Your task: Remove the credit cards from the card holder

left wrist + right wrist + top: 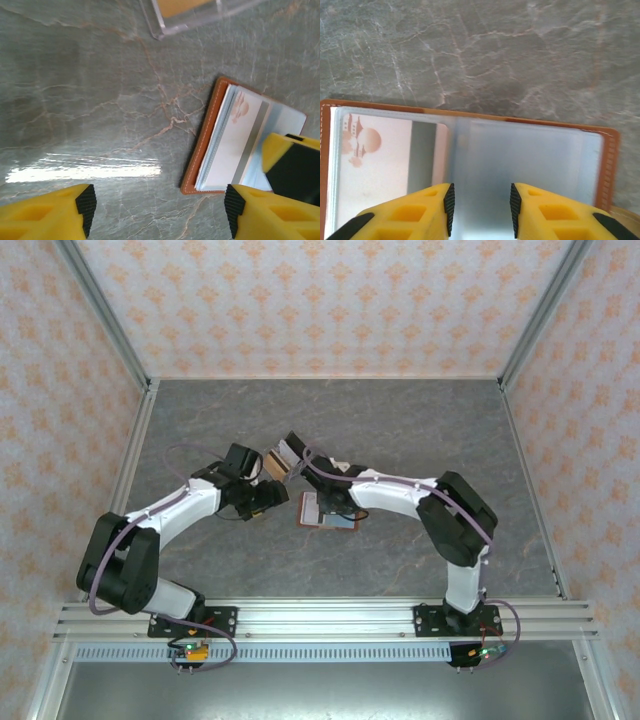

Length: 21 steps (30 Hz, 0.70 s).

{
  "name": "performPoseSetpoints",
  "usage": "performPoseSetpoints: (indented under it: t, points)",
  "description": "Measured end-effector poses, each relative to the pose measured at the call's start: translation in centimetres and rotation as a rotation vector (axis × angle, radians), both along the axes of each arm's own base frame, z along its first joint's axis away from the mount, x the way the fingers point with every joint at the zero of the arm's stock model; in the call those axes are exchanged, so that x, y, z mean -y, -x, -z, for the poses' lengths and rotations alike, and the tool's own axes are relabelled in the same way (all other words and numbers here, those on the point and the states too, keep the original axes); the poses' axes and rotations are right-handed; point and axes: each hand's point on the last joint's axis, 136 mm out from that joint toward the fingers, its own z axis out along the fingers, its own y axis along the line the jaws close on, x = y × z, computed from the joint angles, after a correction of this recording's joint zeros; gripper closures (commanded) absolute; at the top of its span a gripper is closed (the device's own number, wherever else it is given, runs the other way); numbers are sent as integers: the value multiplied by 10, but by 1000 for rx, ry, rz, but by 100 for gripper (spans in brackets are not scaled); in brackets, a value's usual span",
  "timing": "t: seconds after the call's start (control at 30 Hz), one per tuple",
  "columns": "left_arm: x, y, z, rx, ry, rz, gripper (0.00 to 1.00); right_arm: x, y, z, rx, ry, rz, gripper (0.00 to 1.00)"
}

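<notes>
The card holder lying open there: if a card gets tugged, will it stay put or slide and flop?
It will probably slide: the card holder is thin, so likely light, and the table looks glossy. Its stitched leather probably bends at the fold. The white card looks stiff, so it may drag the holder along unless pinned.

Bright, even light — w/ glare streak on table (85, 171).

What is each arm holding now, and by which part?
The left fingers are spread over the table, holding nothing. The right fingers sit over the open card holder; they are not pinching it.
</notes>
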Motion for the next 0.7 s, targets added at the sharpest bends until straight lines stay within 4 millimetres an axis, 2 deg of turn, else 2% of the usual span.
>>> performPoseSetpoints:
  t: [0.13, 0.23, 0.4, 0.7]
  points:
    - [14, -4, -2, 10, 1, 28, 45, 3, 0, -26, 40, -78, 3, 56]
    - [24, -10, -3, 19, 11, 36, 52, -4, -3, -37, 51, -170, 5, 62]
    - [37, -20, 3, 11, 23, 34, 63, -13, 3, -22, -17, -311, 29, 76]
    - [59, -28, 17, -24, 31, 50, 72, -28, 3, -7, -89, -447, 74, 81]
